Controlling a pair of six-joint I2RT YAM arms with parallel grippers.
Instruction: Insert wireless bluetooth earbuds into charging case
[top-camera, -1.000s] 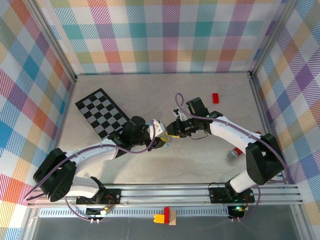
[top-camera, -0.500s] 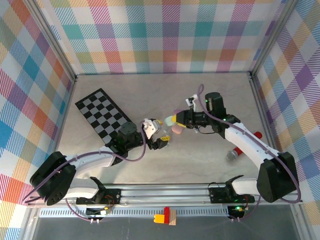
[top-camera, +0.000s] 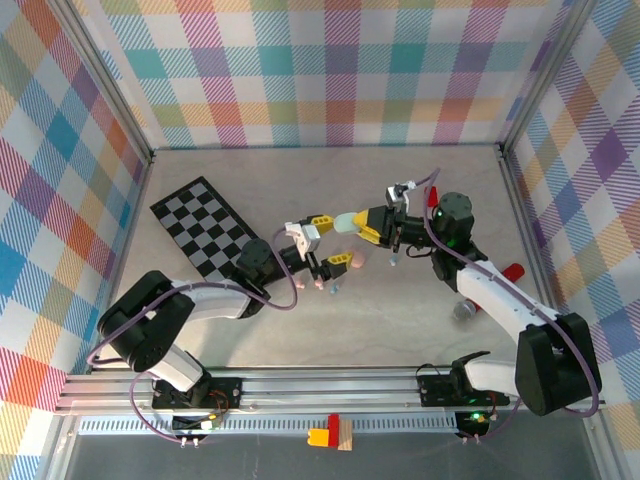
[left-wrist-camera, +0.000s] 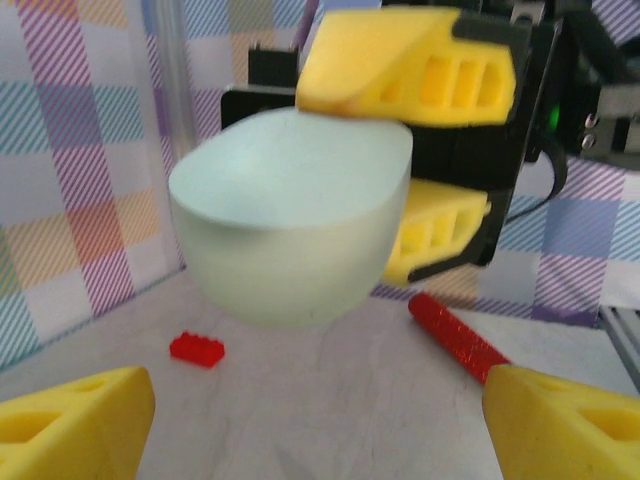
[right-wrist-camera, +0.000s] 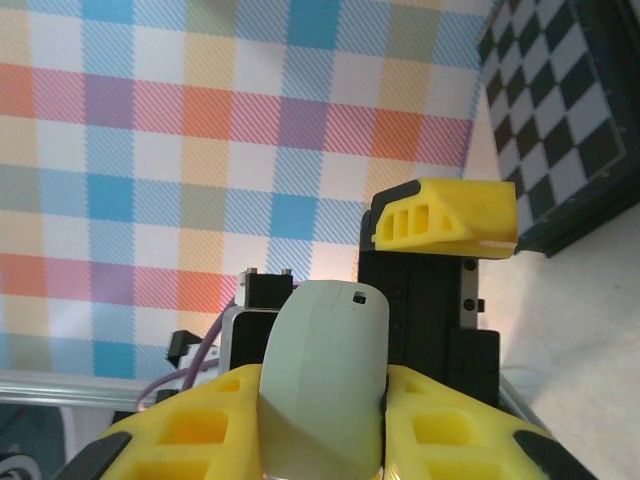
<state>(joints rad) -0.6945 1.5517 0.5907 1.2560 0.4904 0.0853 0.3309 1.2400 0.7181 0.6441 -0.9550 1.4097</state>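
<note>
Your right tool (top-camera: 358, 225) hangs over the middle of the desk (top-camera: 400, 330), with the case (top-camera: 343, 221) at its left end. Your left tool (top-camera: 328, 243) sits just left of that case and nearer. Earbuds (top-camera: 333, 289) lie on the desk, nearer still. The mat (top-camera: 200, 228) lies at the left, the rod (top-camera: 512, 270) at the right.

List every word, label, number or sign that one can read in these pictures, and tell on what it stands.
There are none to read. The mint case is plain, the checkered board bears only black and white squares, and the red block shows no lettering.
</note>
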